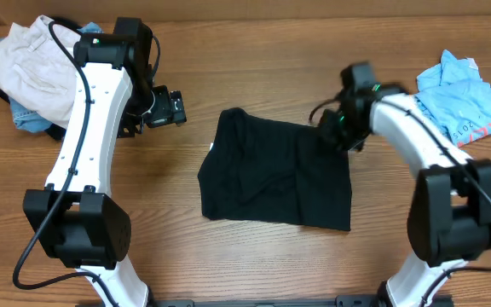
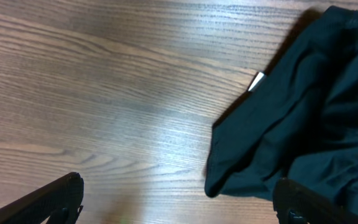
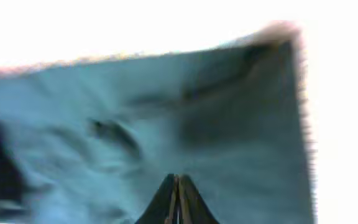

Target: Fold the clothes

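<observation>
Right claw (image 3: 178, 200) is clenching, tips empty above the black T-shirt (image 1: 271, 175) on the right arm's side. Shirt is lying rumpled at mid-desk (image 1: 254, 51). Left claw (image 2: 179, 205) is hovering released beside the shirt's left edge, apart from it.

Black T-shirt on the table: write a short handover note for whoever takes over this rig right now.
Left gripper: open, holding nothing, over bare table left of the black T-shirt.
Right gripper: shut at the shirt's upper right corner; no fabric is pinched.
Shirt: lies mid-table as a rough, wrinkled rectangle with no sleeves showing and the white neck label at its left edge.
Done: seemingly the first folds only.
Left: fold it smaller and neaten it, probably starting from that right corner.
</observation>
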### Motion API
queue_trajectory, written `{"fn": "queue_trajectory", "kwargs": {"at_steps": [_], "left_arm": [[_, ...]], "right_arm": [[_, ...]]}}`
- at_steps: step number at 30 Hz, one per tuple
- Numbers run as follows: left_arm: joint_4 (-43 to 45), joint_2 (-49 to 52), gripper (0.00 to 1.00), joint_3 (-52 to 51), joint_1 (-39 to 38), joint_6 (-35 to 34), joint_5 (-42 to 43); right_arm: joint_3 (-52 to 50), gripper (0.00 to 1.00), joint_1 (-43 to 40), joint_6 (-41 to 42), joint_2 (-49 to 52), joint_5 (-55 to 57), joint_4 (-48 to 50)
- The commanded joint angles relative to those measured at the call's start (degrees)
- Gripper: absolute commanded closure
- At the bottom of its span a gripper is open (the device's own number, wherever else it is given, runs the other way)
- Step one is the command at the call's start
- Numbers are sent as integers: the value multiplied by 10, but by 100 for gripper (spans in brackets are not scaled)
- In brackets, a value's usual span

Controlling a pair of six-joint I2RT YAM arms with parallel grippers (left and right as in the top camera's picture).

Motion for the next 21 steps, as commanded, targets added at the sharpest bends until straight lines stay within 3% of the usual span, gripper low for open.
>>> {"fn": "queue_trajectory", "kwargs": {"at_steps": [1,5,8,10,16,21], "left_arm": [[-2,-8,0,-1,-4,9,6],[1,-8,0,-1,-4,9,9],[1,-8,0,-1,-4,9,14],[1,-8,0,-1,-4,9,23],[5,-8,0,-1,-4,9,23],[5,-8,0,-1,-4,9,23]], "right_arm": [[146,96,-18,-23,-59,69,-137],[167,92,-18,-29,-81,62,-289],[120,92,-17,-28,-81,51,-312],[47,95,-17,-28,-81,13,-290],[-222,96,8,-28,-81,-105,-66],[-290,96,28,0,-81,-118,-23]]}}
